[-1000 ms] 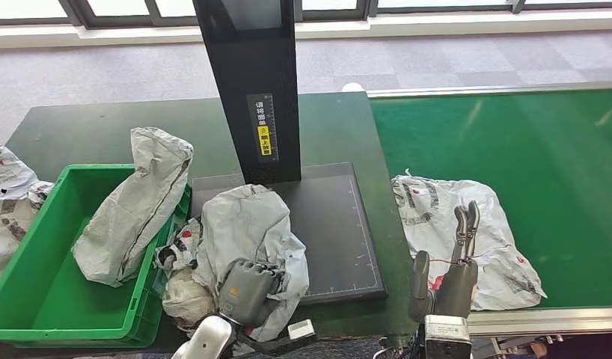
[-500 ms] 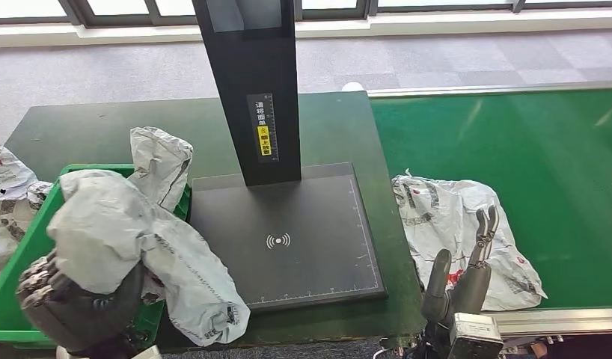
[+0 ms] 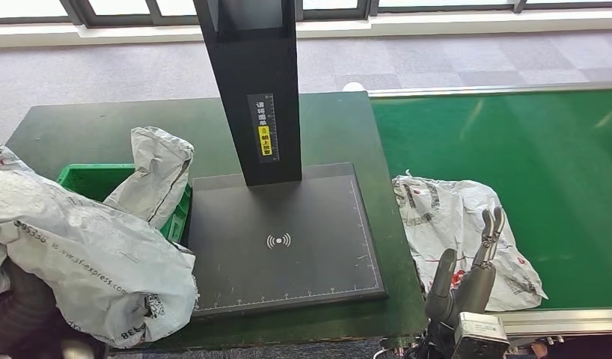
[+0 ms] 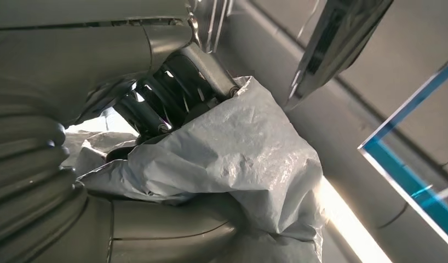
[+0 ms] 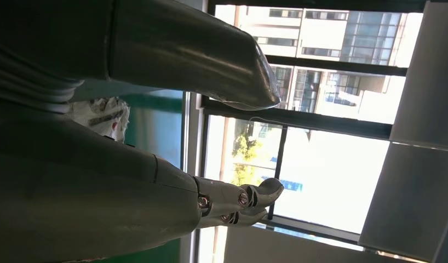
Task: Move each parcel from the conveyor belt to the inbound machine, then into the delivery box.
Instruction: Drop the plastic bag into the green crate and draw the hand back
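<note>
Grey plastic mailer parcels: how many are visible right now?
3. One large grey plastic parcel is held by the left hand over the green crate; one leans in that crate; one lies on the green conveyor belt. More may be hidden beneath.

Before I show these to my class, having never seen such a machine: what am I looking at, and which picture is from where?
It is a two-armed robot sorting mail. The wide picture looks down from its head; the other two come from cameras at its wrists. The left hand holds a grey parcel above the green box, where another bag leans. The right hand hovers open over a white parcel on the green belt. Between them lies the black scanner plate with its post.
</note>
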